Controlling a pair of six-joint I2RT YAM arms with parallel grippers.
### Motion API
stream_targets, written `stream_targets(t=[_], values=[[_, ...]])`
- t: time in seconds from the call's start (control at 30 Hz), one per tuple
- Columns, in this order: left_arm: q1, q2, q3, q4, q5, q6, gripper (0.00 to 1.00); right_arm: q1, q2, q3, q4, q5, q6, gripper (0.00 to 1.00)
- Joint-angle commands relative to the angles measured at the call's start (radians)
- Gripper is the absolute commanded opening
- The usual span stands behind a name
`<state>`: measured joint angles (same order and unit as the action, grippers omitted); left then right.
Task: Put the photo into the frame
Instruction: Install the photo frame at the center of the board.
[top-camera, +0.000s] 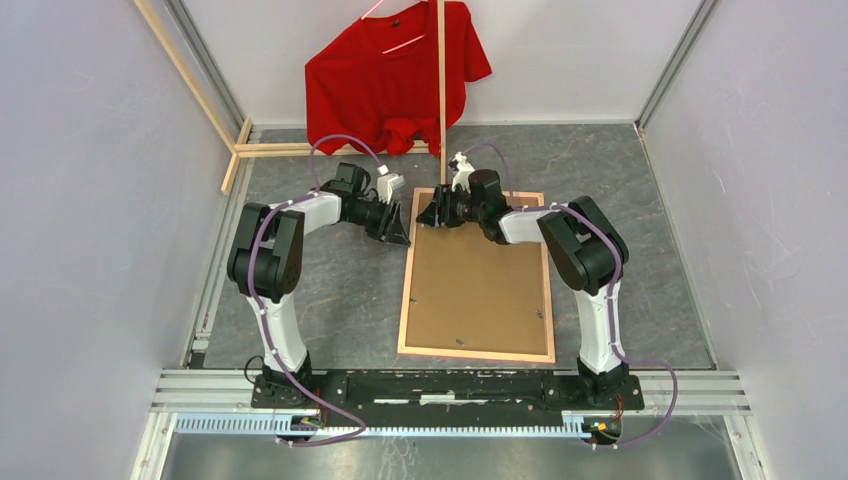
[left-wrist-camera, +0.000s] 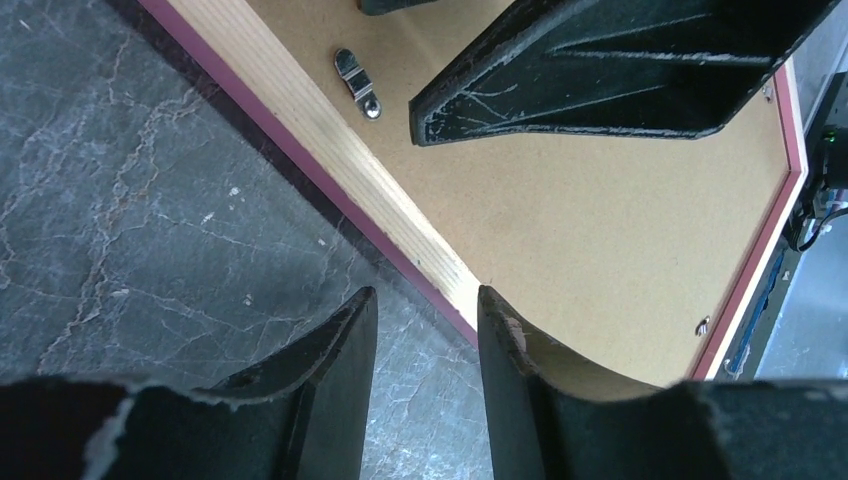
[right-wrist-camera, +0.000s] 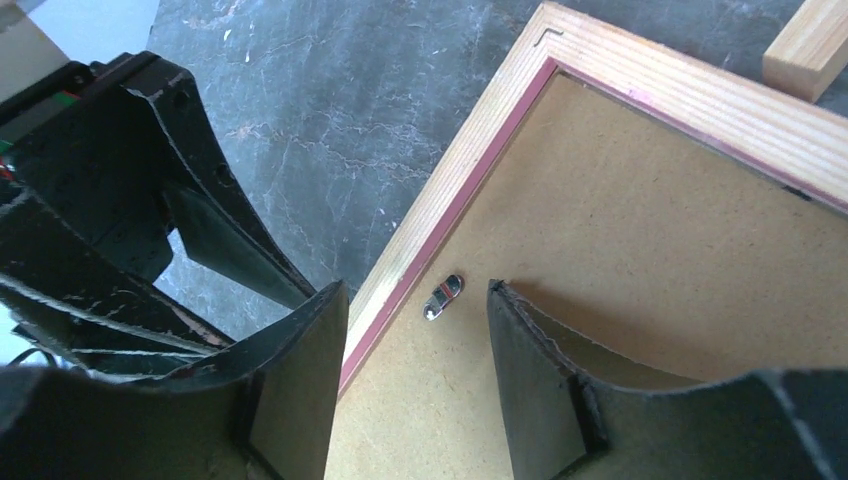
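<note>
Evidently I am at the clip stage: the frame (right-wrist-camera: 690, 95) lies back-up mid-table (top-camera: 320, 300), its board (top-camera: 478, 280) seated in it, and the photo is nowhere in view, perhaps under the board, though I cannot tell. Both arms meet at the frame's far left corner. The left jaws stand partly apart and empty, astride the left rail; the right jaws gape empty over a metal clip (right-wrist-camera: 443, 297). Next I'd lower one right fingertip onto that clip and swing it.
</note>
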<state>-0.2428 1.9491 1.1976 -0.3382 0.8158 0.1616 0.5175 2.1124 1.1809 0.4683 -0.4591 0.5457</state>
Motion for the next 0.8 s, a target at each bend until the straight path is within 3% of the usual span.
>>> stream_targets(t=[0.0, 0.37, 0.77], values=[[-0.003, 0.022, -0.007, 0.026, 0.013, -0.017, 0.48, 0.004, 0.032, 0.004, 0.028, -0.046, 0.034, 0.58], [-0.004, 0.04, -0.011, 0.027, -0.004, -0.003, 0.45, 0.006, -0.007, -0.077, 0.065, -0.06, 0.057, 0.53], [-0.006, 0.037, -0.013, 0.015, -0.015, 0.012, 0.44, 0.013, 0.027, -0.03, 0.069, -0.082, 0.079, 0.5]])
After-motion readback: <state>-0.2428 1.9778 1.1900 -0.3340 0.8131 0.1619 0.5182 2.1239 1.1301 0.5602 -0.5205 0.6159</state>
